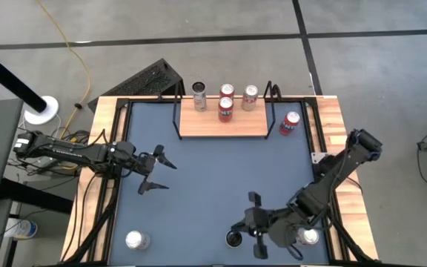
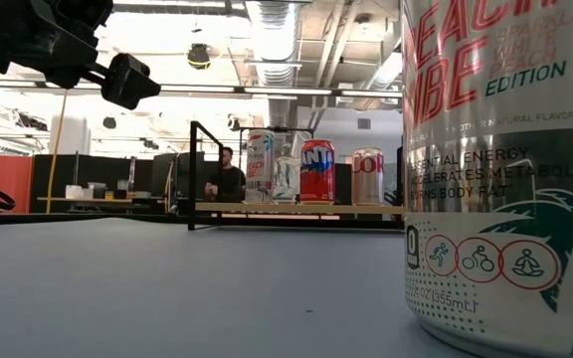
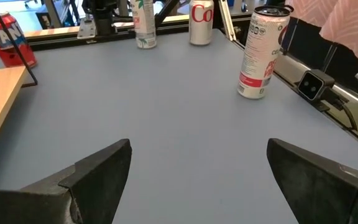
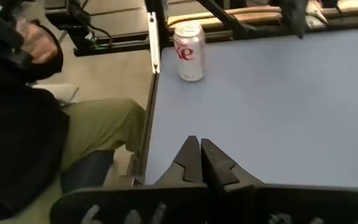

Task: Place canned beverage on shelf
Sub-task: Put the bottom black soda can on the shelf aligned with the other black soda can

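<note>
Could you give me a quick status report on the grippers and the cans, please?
Left gripper open, empty, mid-table. Right gripper shut, empty, front right. Shelf holds four cans. Nothing blocking.

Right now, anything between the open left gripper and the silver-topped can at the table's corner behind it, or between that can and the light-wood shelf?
Nothing visible. Only bare dark-blue tabletop separates the left gripper from the silver-topped can, and that can from the light-wood shelf. The shelf's near strip is free; its four cans stand farther back.

Robotics lab or workshop: exposed ceiling ducts [image 2: 272,40], concrete floor [image 1: 221,22], distant workbenches [image 2: 97,199]
</note>
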Robot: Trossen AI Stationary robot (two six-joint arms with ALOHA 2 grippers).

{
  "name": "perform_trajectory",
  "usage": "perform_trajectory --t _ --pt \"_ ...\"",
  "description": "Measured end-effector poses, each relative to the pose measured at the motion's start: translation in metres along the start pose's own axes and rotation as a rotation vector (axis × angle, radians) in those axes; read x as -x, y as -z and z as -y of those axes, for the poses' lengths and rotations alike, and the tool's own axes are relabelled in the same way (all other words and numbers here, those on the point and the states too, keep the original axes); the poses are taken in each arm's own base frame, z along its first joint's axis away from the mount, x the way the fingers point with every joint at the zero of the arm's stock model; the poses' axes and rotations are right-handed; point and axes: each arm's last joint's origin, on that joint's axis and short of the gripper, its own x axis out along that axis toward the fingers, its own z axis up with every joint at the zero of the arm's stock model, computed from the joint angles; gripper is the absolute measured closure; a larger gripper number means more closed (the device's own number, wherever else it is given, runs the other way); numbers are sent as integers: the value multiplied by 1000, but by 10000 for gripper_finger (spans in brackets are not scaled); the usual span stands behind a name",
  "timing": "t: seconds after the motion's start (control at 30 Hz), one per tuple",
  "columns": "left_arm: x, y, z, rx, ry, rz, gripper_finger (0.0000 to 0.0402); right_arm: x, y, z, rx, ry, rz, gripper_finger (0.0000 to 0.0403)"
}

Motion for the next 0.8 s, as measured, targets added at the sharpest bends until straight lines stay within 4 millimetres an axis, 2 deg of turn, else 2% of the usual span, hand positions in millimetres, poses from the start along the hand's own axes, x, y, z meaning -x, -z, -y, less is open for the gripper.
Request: perform_trajectory --t 0.13,0.3,0.63,0.8 --pt "0 0 0 1 0 5 38 -17 3 -10 78 -29 62 380" --pt "0 -3 0 -3 -1 31 38 -32 7 -17 135 -47 107 329" --pt "0 -4 0 0 0 40 38 -31 11 -20 148 -63 94 200" --pt "0 -4 0 7 -2 44 38 -32 11 -20 150 -74 85 162"
